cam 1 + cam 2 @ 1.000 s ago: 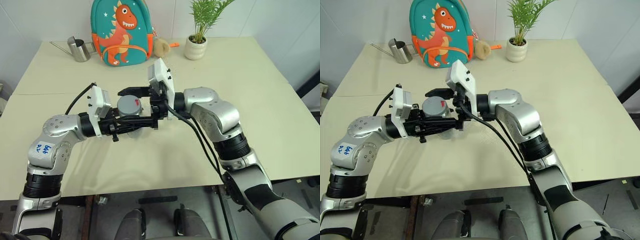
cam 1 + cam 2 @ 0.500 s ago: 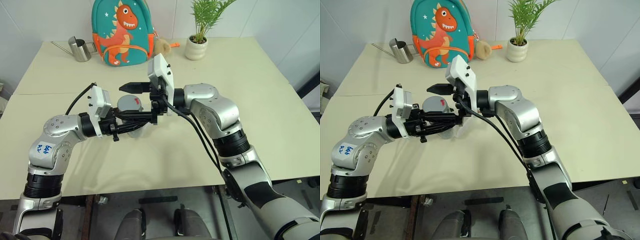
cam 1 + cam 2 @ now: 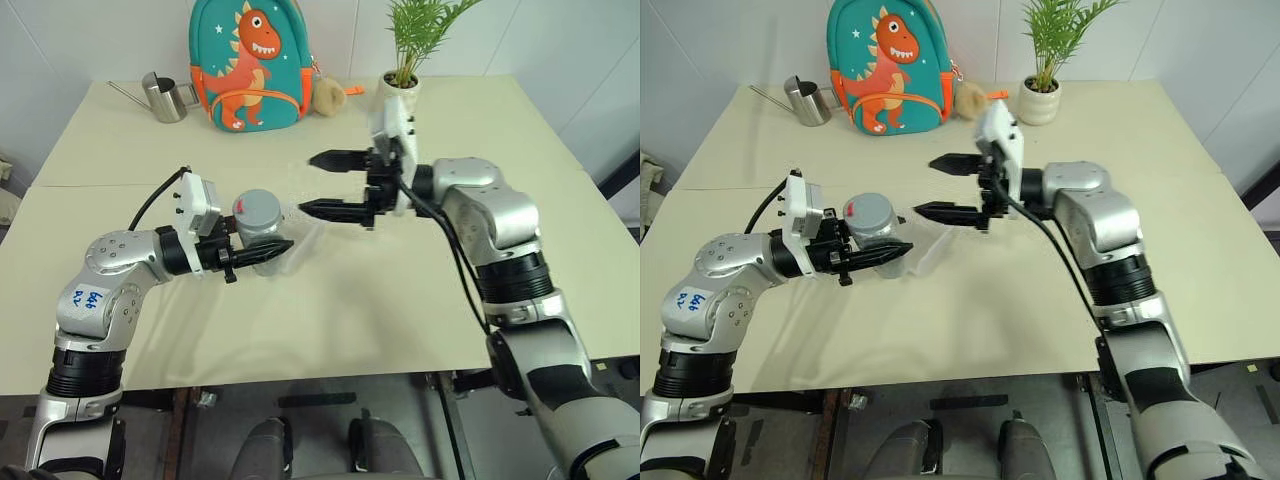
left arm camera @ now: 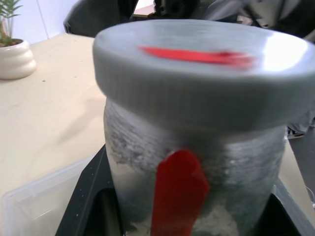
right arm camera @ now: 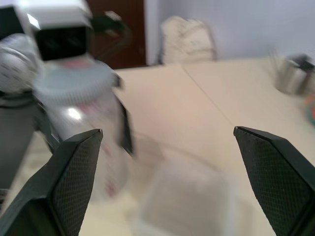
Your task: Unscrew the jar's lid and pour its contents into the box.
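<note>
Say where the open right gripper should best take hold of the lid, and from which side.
Probably the lid's ribbed rim, fingers on opposite sides, coming level from the robot's right. The left gripper holds the jar upright by its body, so the rim stands free above those fingers, facing the open right gripper.

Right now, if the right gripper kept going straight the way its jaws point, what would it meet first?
Probably the lid of the jar that the left gripper holds over the box. The right gripper, jaws open, points toward it across a gap above the box; depth is unclear, so it may pass just above.
</note>
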Robot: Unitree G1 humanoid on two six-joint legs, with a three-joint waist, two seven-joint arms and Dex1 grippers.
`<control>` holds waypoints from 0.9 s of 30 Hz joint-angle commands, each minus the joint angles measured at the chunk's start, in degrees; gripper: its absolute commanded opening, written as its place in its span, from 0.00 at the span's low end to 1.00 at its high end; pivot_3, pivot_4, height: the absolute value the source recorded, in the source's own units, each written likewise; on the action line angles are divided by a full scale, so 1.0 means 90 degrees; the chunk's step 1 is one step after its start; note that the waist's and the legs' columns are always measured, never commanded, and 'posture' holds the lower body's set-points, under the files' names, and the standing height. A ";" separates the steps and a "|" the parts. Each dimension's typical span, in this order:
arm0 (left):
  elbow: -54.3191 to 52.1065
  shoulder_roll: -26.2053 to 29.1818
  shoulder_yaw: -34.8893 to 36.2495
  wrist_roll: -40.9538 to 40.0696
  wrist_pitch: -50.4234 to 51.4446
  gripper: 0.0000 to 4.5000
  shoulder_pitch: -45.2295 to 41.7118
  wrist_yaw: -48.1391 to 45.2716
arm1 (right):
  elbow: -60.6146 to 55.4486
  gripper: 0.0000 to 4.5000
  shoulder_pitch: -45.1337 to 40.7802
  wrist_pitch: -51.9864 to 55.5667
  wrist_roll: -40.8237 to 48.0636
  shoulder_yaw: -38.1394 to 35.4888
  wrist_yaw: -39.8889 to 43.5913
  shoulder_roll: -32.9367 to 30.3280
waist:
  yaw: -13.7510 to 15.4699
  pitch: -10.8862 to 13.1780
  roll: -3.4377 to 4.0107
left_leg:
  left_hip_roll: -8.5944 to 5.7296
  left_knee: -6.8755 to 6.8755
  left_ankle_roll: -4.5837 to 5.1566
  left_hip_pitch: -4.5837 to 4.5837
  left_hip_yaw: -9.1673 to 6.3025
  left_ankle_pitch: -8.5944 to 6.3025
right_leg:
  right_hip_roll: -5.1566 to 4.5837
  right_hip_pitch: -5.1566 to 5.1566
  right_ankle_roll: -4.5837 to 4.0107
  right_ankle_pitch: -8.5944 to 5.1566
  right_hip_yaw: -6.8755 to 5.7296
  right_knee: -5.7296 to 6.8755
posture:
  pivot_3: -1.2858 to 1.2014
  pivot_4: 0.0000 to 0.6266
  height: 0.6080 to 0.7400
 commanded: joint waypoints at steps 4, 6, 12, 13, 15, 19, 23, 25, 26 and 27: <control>-0.0138 0.0030 0.0140 -0.0212 -0.0081 0.42 -0.0008 -0.0225 | -0.0284 0.99 -0.0135 0.0080 0.0276 -0.0223 0.0342 -0.0077 | -0.0035 0.0000 0.0000 | 0.0016 -0.0003 -0.0005 0.0003 0.0007 0.0001 | 0.0009 -0.0002 0.0000 0.0000 0.0000 0.0001 | 0.52 0.24 1.00; -0.0112 0.0058 0.0175 -0.0286 -0.0019 0.42 -0.0013 -0.0315 | -0.0466 0.99 -0.0173 0.0222 0.0439 -0.0236 0.0420 -0.0026 | -0.0015 0.0000 0.0000 | 0.0015 -0.0001 -0.0005 0.0002 0.0007 0.0001 | 0.0010 -0.0002 0.0000 0.0000 -0.0001 0.0001 | 0.52 0.24 1.00; -0.0030 0.0095 0.0167 -0.0261 -0.0038 0.42 -0.0059 -0.0405 | -0.1169 0.99 -0.0227 0.0745 0.0856 -0.0113 0.0263 0.0299 | -0.0008 0.0000 0.0000 | 0.0010 0.0007 -0.0003 0.0001 0.0005 0.0000 | 0.0005 0.0000 0.0001 0.0000 0.0000 0.0003 | 0.52 0.24 1.00; -0.0030 0.0090 0.0159 -0.0252 -0.0040 0.42 -0.0066 -0.0408 | -0.1244 0.99 -0.0226 0.0803 0.0840 -0.0042 0.0178 0.0375 | -0.0008 0.0000 0.0000 | 0.0010 0.0007 -0.0003 0.0001 0.0003 0.0000 | 0.0004 0.0000 0.0001 0.0000 0.0001 0.0003 | 0.52 0.24 1.00; -0.0027 0.0084 0.0148 -0.0242 -0.0044 0.42 -0.0070 -0.0411 | -0.1309 0.99 -0.0219 0.0866 0.0812 0.0015 0.0088 0.0448 | -0.0009 0.0000 0.0000 | 0.0010 0.0007 -0.0003 0.0001 0.0003 0.0000 | 0.0004 0.0000 0.0001 0.0000 0.0001 0.0004 | 0.52 0.24 1.00; -0.0076 0.0083 0.0128 -0.0237 -0.0029 0.42 -0.0043 -0.0407 | -0.1394 0.99 -0.0230 0.0959 0.0750 0.0247 0.0046 0.0646 | -0.0008 0.0000 0.0000 | 0.0009 0.0005 -0.0003 0.0001 0.0003 0.0000 | 0.0004 -0.0001 0.0001 0.0000 0.0001 0.0003 | 0.52 0.24 1.00; -0.0080 0.0039 0.0090 -0.0211 -0.0041 0.42 -0.0039 -0.0374 | -0.1317 0.99 -0.0324 0.0887 0.0554 0.0525 -0.0147 0.0987 | -0.0035 0.0000 0.0000 | 0.0010 0.0004 -0.0003 0.0001 0.0005 0.0000 | 0.0005 -0.0003 0.0001 0.0000 0.0003 0.0003 | 0.52 0.24 1.00; -0.0117 0.0024 0.0079 -0.0219 -0.0026 0.42 -0.0024 -0.0349 | -0.1301 0.99 -0.0330 0.0879 0.0519 0.0580 -0.0186 0.1053 | -0.0017 0.0000 0.0000 | 0.0010 0.0003 -0.0003 0.0001 0.0004 0.0000 | 0.0005 -0.0003 0.0001 0.0000 0.0001 0.0005 | 0.52 0.24 1.00; -0.0135 0.0026 0.0079 -0.0226 -0.0019 0.42 -0.0012 -0.0344 | -0.1299 0.99 -0.0333 0.0882 0.0509 0.0600 -0.0198 0.1073 | -0.0009 0.0000 0.0000 | 0.0009 0.0004 -0.0003 0.0001 0.0004 0.0000 | 0.0005 -0.0003 0.0001 0.0000 0.0002 0.0005 | 0.52 0.24 1.00; -0.0146 0.0031 0.0080 -0.0232 -0.0016 0.42 -0.0003 -0.0343 | -0.1301 0.99 -0.0333 0.0886 0.0504 0.0608 -0.0203 0.1082 | 0.0000 0.0000 0.0000 | 0.0008 0.0005 -0.0003 0.0001 0.0004 0.0000 | 0.0004 -0.0003 0.0001 0.0000 0.0002 0.0006 | 0.52 0.24 1.00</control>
